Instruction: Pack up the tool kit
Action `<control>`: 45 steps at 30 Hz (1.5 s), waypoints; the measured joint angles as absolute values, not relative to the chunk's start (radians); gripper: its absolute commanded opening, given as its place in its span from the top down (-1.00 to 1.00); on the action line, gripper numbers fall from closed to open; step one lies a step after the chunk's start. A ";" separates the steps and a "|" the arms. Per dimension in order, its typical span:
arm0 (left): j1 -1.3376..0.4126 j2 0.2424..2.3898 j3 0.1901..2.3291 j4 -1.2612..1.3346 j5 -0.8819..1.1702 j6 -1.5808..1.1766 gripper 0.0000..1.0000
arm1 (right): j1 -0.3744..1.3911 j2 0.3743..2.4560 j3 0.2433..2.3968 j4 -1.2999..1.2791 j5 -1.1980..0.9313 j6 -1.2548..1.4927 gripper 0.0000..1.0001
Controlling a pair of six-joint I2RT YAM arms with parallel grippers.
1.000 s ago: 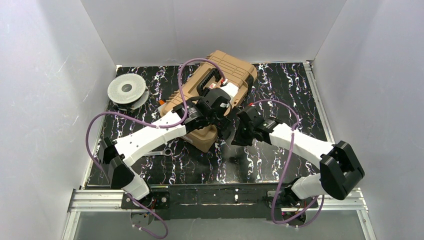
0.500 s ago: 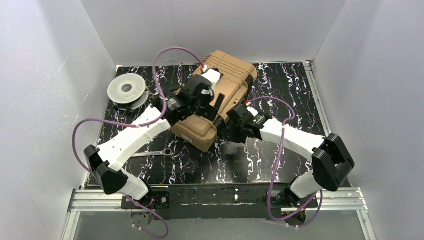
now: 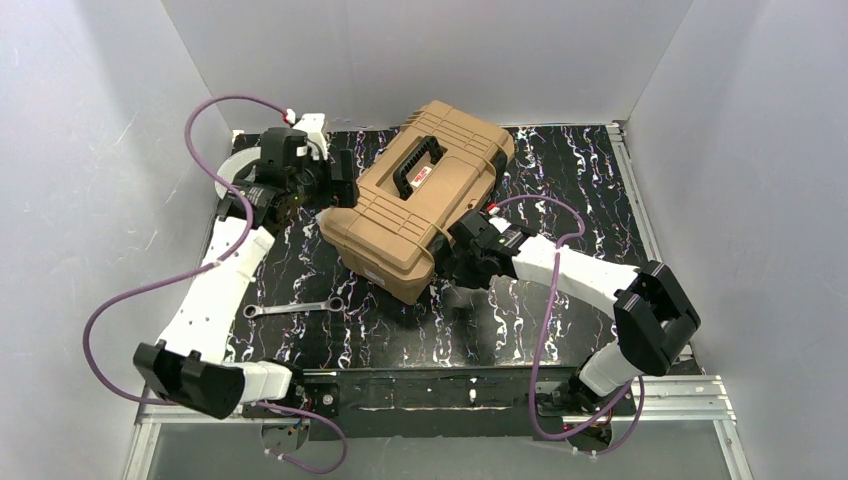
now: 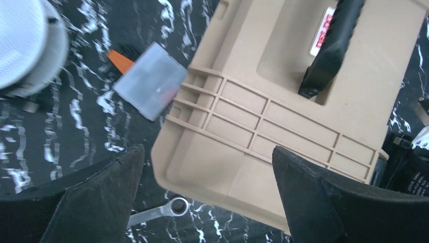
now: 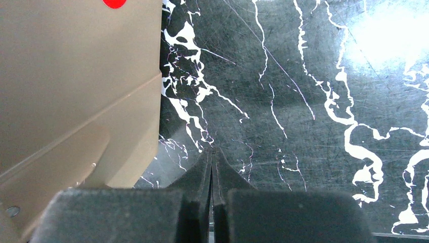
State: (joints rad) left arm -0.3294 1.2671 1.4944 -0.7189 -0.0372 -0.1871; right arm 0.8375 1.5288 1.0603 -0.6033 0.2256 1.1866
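The tan toolbox [image 3: 420,205] lies closed at the middle of the table, black handle [image 3: 418,165] on top. In the left wrist view I look down on its lid [image 4: 283,121] and handle [image 4: 331,48]. My left gripper [image 3: 338,180] is open and empty, raised beside the toolbox's left end; its fingers [image 4: 96,202] frame the lid's corner from above. My right gripper [image 3: 452,265] is shut and empty, low beside the toolbox's near right corner; its fingertips [image 5: 212,159] are close to the table next to the box's side wall [image 5: 76,101]. No screwdrivers or pliers show whole.
A silver wrench [image 3: 297,307] lies on the table in front of the toolbox, also in the left wrist view [image 4: 162,211]. A small clear plastic box [image 4: 150,81] lies over an orange-tipped item [image 4: 120,59] left of the toolbox. The grey spool [image 4: 25,45] stands at back left.
My left arm has swung off the toolbox lid to the back left, towards the spool, uncovering the handle. My right arm has edged slightly closer to the toolbox's corner.
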 measured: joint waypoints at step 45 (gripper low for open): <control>-0.065 1.238 0.943 -0.095 0.490 -0.420 -0.89 | 0.824 1.729 1.114 -0.427 0.247 1.193 0.97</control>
State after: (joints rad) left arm -0.0654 1.2385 0.9432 -0.0948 0.4896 -0.4198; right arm 0.8238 1.7290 1.1141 -0.4267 0.2466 1.1927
